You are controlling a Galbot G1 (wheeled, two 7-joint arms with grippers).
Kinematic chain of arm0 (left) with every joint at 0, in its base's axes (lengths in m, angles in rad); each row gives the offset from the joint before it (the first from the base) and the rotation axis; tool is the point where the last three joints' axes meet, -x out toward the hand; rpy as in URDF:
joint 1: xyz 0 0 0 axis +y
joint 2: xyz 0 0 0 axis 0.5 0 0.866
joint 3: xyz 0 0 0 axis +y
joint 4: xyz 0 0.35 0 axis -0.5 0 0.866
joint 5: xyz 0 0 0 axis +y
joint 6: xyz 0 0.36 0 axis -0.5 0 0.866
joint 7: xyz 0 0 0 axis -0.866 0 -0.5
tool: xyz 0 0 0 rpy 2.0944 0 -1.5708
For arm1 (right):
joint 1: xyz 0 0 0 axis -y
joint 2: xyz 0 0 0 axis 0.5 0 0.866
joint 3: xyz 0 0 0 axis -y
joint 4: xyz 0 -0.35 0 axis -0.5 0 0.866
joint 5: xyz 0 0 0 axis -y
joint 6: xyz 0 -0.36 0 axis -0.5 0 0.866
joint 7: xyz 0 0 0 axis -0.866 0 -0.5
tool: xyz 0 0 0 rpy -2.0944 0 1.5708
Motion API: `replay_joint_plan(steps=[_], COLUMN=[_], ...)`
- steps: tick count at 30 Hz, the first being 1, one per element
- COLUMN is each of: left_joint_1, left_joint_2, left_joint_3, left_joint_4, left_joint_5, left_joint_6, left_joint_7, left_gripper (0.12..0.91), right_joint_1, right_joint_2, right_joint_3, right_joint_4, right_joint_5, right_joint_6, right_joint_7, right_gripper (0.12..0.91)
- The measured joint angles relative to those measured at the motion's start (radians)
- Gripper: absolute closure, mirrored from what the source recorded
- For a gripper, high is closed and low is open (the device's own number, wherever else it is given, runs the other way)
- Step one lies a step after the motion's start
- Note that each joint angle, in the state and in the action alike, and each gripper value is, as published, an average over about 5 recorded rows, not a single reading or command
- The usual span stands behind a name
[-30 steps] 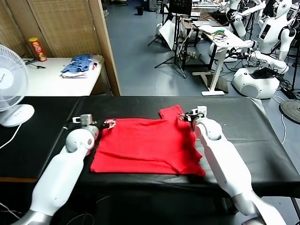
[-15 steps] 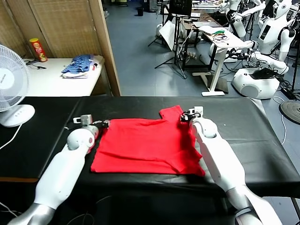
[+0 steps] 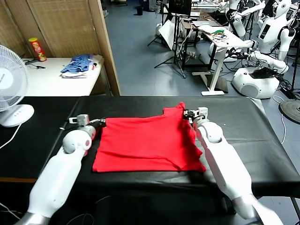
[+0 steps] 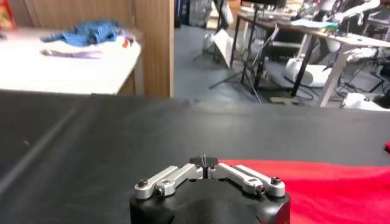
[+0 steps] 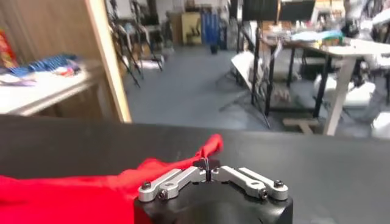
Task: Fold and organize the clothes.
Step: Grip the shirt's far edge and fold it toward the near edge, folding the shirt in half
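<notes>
Head view — red cotton T-shirt, rumpled | black table

Surface: black, wide, spanning the head view | Lying directly on it: red T-shirt, spreading flat at the centre, far right sleeve corner rising off the cloth | Fan base: white, sitting at the left edge
</notes>
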Motion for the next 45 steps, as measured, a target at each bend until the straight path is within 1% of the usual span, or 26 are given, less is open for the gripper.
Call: replay_joint_plan(steps=[5, 9, 13, 15, 20, 25, 27, 28, 30, 31, 32, 33, 34, 35, 38, 39, 40, 41, 43, 45], left_joint_1=[0.109, 0.203, 0.295, 0.337, 0.424, 0.497, 0.52, 0.53, 0.547, 0.555, 0.563, 0.57, 0.577, 0.584, 0.594, 0.593, 0.589, 0.583, 0.561, 0.527], left_joint_2=[0.026, 0.037, 0.046, 0.048, 0.049, 0.044, 0.041, 0.039, 0.035, 0.034, 0.032, 0.032, 0.032, 0.032, 0.036, 0.036, 0.035, 0.033, 0.027, 0.019], left_joint_3=[-0.049, -0.084, -0.113, -0.126, -0.16, -0.17, -0.169, -0.168, -0.166, -0.165, -0.166, -0.167, -0.169, -0.171, -0.181, -0.186, -0.189, -0.193, -0.198, -0.196], left_joint_4=[-0.132, -0.24, -0.346, -0.388, -0.45, -0.469, -0.47, -0.471, -0.477, -0.481, -0.485, -0.49, -0.496, -0.502, -0.52, -0.524, -0.526, -0.525, -0.514, -0.493], left_joint_5=[0.019, 0.017, 0.035, 0.056, 0.103, 0.158, 0.18, 0.187, 0.197, 0.199, 0.201, 0.202, 0.202, 0.201, 0.182, 0.17, 0.155, 0.138, 0.097, 0.052], left_joint_6=[0.0, 0.013, 0.023, 0.026, 0.03, 0.023, 0.023, 0.025, 0.031, 0.034, 0.037, 0.039, 0.041, 0.043, 0.042, 0.041, 0.04, 0.037, 0.03, 0.024], left_joint_7=[-0.002, -0.004, -0.004, -0.002, 0.008, 0.017, 0.022, 0.024, 0.027, 0.028, 0.03, 0.03, 0.03, 0.031, 0.032, 0.031, 0.03, 0.027, 0.018, 0.009], left_gripper=[0.904, 0.904, 0.904, 0.904, 0.904, 0.904, 0.904, 0.904, 0.902, 0.887, 0.872, 0.84, 0.792, 0.745, 0.577, 0.526, 0.459, 0.409, 0.314, 0.263], right_joint_1=[-0.11, -0.197, -0.28, -0.316, -0.39, -0.443, -0.461, -0.469, -0.488, -0.498, -0.509, -0.519, -0.528, -0.535, -0.541, -0.538, -0.532, -0.524, -0.5, -0.472], right_joint_2=[-0.062, -0.104, -0.13, -0.139, -0.152, -0.155, -0.155, -0.155, -0.158, -0.16, -0.163, -0.167, -0.17, -0.173, -0.173, -0.168, -0.162, -0.155, -0.136, -0.114], right_joint_3=[0.024, 0.044, 0.062, 0.071, 0.086, 0.09, 0.095, 0.099, 0.113, 0.122, 0.132, 0.143, 0.156, 0.17, 0.211, 0.221, 0.227, 0.23, 0.228, 0.217], right_joint_4=[0.156, 0.263, 0.355, 0.39, 0.443, 0.474, 0.485, 0.491, 0.506, 0.515, 0.524, 0.534, 0.543, 0.552, 0.566, 0.565, 0.561, 0.555, 0.536, 0.509], right_joint_5=[0.025, 0.036, 0.048, 0.039, 0.018, 0.006, 0.004, 0.005, 0.012, 0.019, 0.028, 0.04, 0.052, 0.066, 0.096, 0.101, 0.101, 0.098, 0.08, 0.053], right_joint_6=[-0.031, -0.076, -0.138, -0.168, -0.207, -0.227, -0.232, -0.233, -0.236, -0.237, -0.239, -0.239, -0.239, -0.236, -0.207, -0.195, -0.182, -0.171, -0.155, -0.145], right_joint_7=[0.021, 0.053, 0.093, 0.104, 0.102, 0.092, 0.083, 0.079, 0.075, 0.076, 0.076, 0.078, 0.08, 0.082, 0.096, 0.103, 0.111, 0.117, 0.125, 0.126], right_gripper=[0.904, 0.904, 0.904, 0.904, 0.904, 0.9, 0.866, 0.832, 0.734, 0.683, 0.616, 0.566, 0.516, 0.449, 0.305, 0.273, 0.256, 0.239, 0.231, 0.228])
